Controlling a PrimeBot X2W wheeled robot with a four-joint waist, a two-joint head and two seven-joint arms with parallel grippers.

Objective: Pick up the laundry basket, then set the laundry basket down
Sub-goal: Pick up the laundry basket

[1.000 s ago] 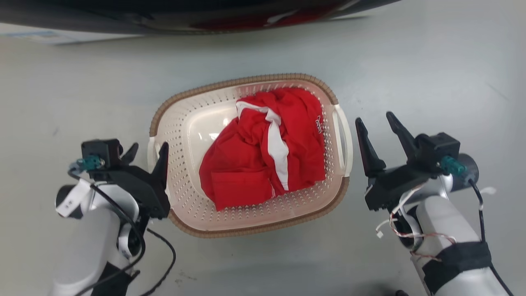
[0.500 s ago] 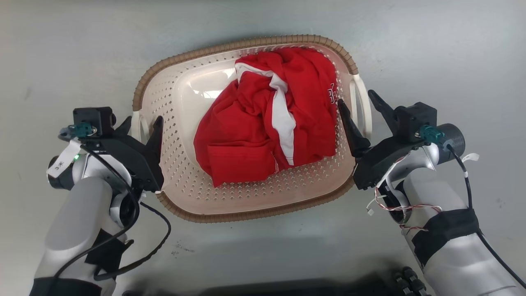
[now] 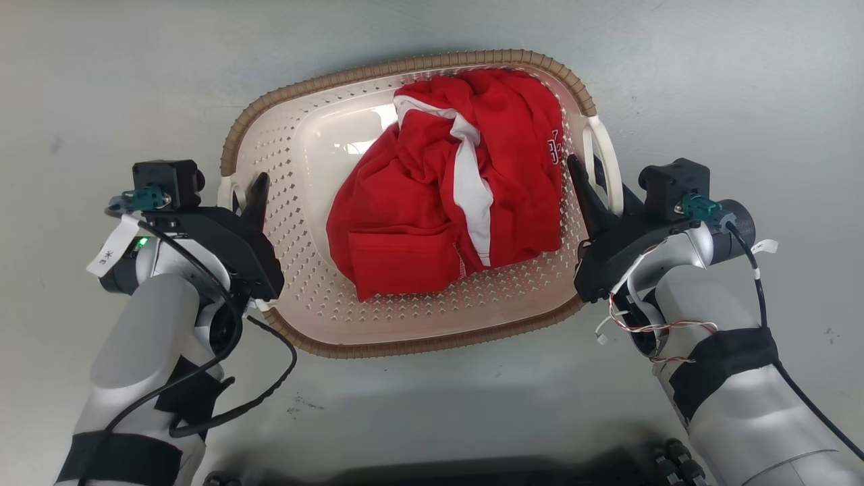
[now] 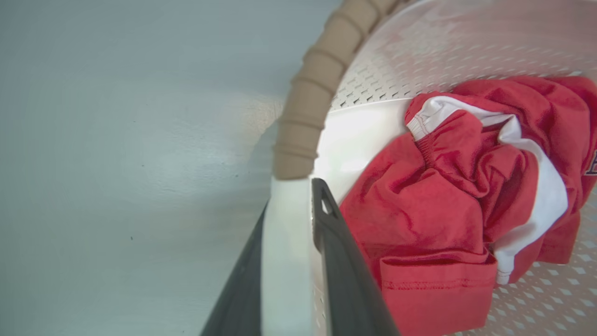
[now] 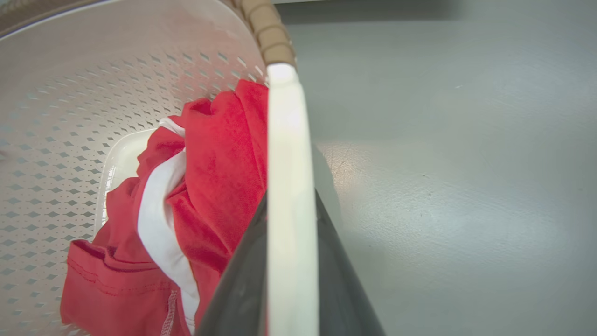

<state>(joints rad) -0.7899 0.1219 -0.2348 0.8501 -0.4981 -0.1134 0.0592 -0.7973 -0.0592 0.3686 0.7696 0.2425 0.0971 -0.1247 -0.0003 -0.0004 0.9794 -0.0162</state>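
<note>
Gripping, left side: the left end effector (image 3: 244, 194) is closed narrow on the left handle (image 3: 226, 192) of the laundry basket (image 3: 405, 67). In the left wrist view the white handle (image 4: 284, 261) is pinched between the two dark fingers (image 4: 340, 270), one on the inner side of the basket wall and one on the outer.
Gripping, right side: the right end effector (image 3: 597, 182) is drawn in narrow on the right handle (image 3: 611, 169). In the right wrist view that handle (image 5: 289, 163) is pressed between both fingers (image 5: 238, 289), with no gap seen on either side.
Laundry basket: it is held upright between the two end effectors, one at each short end, with the brown rim uppermost.
Contact below: the grey floor (image 3: 709, 81) is seen all round the basket. A soft shadow lies along the basket's near edge, but whether the base is touching the floor or is raised off it cannot be told.
Contents: a red garment (image 3: 439, 202) with a white stripe is heaped inside the basket towards the right-handle end. The bare cream base is left showing at the left-handle end.
Cable: a black cable (image 3: 270, 385) is looped just outside the basket's near corner on the left-handle side.
</note>
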